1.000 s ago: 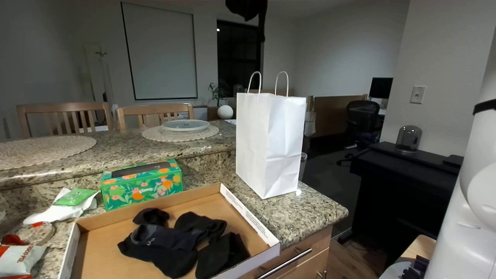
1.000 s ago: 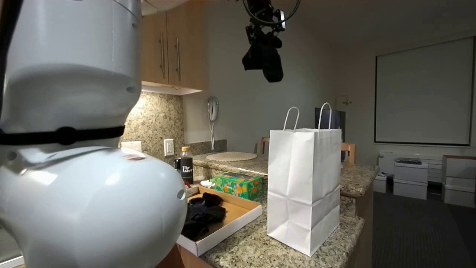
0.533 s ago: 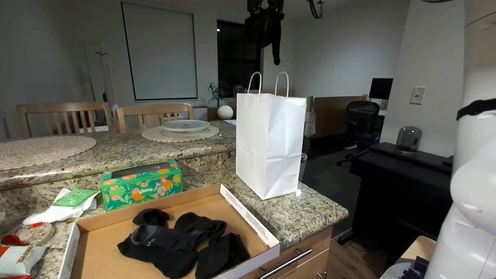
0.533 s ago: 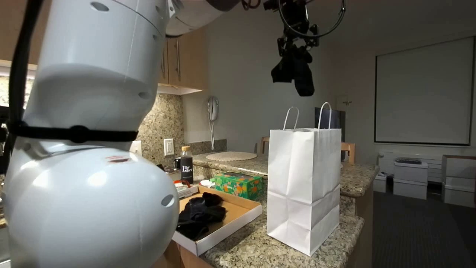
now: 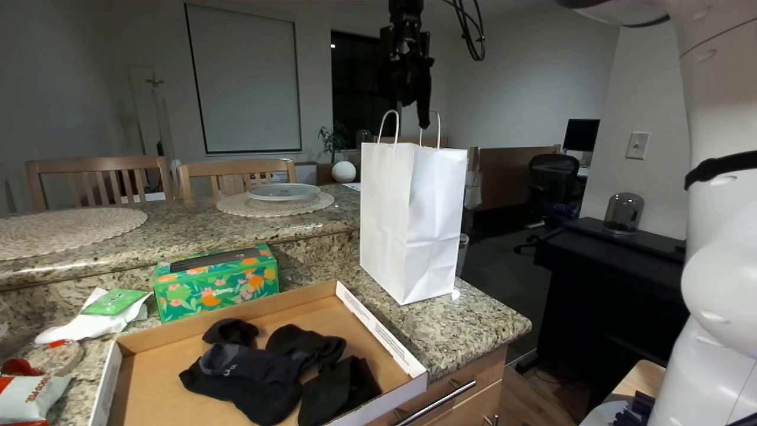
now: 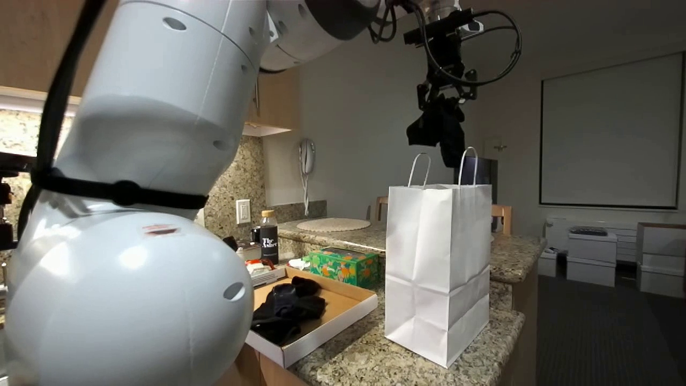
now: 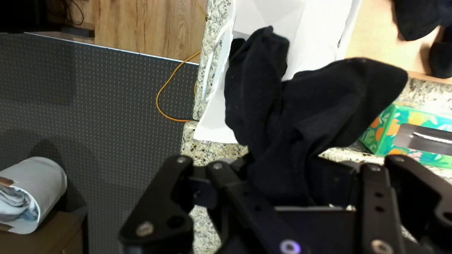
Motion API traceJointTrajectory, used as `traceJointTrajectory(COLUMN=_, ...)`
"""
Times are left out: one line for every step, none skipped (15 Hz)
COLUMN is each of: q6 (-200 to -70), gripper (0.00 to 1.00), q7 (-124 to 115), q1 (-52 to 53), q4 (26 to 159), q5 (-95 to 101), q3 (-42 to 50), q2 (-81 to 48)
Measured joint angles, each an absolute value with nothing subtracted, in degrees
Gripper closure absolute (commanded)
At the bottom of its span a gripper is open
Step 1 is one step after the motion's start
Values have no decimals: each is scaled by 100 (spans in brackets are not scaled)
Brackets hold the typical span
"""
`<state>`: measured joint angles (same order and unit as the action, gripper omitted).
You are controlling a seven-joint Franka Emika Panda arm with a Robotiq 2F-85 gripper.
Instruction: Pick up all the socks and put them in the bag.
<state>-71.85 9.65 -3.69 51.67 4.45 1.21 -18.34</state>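
White paper forms the bag (image 5: 408,231), which in an exterior view stands upright near the corner of the granite desk (image 5: 479,328), handles (image 5: 397,125) raised. Placement judged sound: open at the top, it can take goods let down from above. Just beside it lies the tray (image 5: 145,384), the other socks (image 5: 242,378) heaped inside; its low walls presumably serve to gather them and its position to shorten the carry. The tissue box (image 5: 219,290) stands behind the tray, judged no part of the job.

In an exterior view, the arm (image 6: 155,134) reaches out over the desk, and a black sock (image 6: 452,140) hangs above the bag in two lobes. Its lower lobe lies level with the handles, short of the rim (image 6: 420,189); contact with a handle cannot be ruled out from where I stand. My reading: it is held high so that loose cloth clears the paper ahead of a drop.

In the wrist view, the claw (image 7: 287,173) is closed on the sock, pinching a fold of cloth while both lobes dangle free. Whether this is one sock or a pair, I cannot tell. One lobe shows past the bag's edge from this angle, so it may snag on the rim; centring the load before release is advised.
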Motion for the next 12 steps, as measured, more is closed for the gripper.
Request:
traceJointTrajectory(q6=-7185, gripper=91, q7=991, q1=-369, q4=5188, q5=445, q3=119, q2=-1892)
traceJointTrajectory(q6=-7185, gripper=91, q7=1002, q1=-369, q4=5205, q5=445, q3=112, q2=-1951)
traceJointTrajectory(q6=-7185, gripper=92, q7=1009, q1=-369, q4=5219, q5=445, q3=107, q2=-2004)
traceJointTrajectory(q6=-7185, gripper=92, q7=1010, q1=-368, q4=5234, q5=445, q3=105, q2=-2046)
traceJointTrajectory(q6=-7185, gripper=67, q7=1010, q1=-368, q4=5260, q5=445, q3=105, q2=-2071)
traceJointTrajectory(q6=-7185, gripper=65, q7=1010, q1=-368, q4=5293, q5=445, q3=105, q2=-2081)
traceJointTrajectory(q6=-7185, gripper=60, q7=1010, q1=-369, q4=5318, q5=445, q3=105, q2=-2083)
traceJointTrajectory(q6=-7183, gripper=53, q7=1010, q1=-369, q4=5331, q5=445, q3=107, q2=-2083)
traceJointTrajectory(q6=-7182, gripper=47, q7=1010, q1=-370, q4=5333, q5=445, q3=108, q2=-2083)
traceJointTrajectory(q6=-7181, gripper=42, q7=1010, q1=-373, q4=5334, q5=445, q3=111, q2=-2082)
traceJointTrajectory(q6=-7181, gripper=34, q7=1010, q1=-377, q4=5334, q5=445, q3=112, q2=-2082)
traceJointTrajectory(q6=-7181, gripper=29, q7=1010, q1=-382, q4=5334, q5=445, q3=113, q2=-2082)
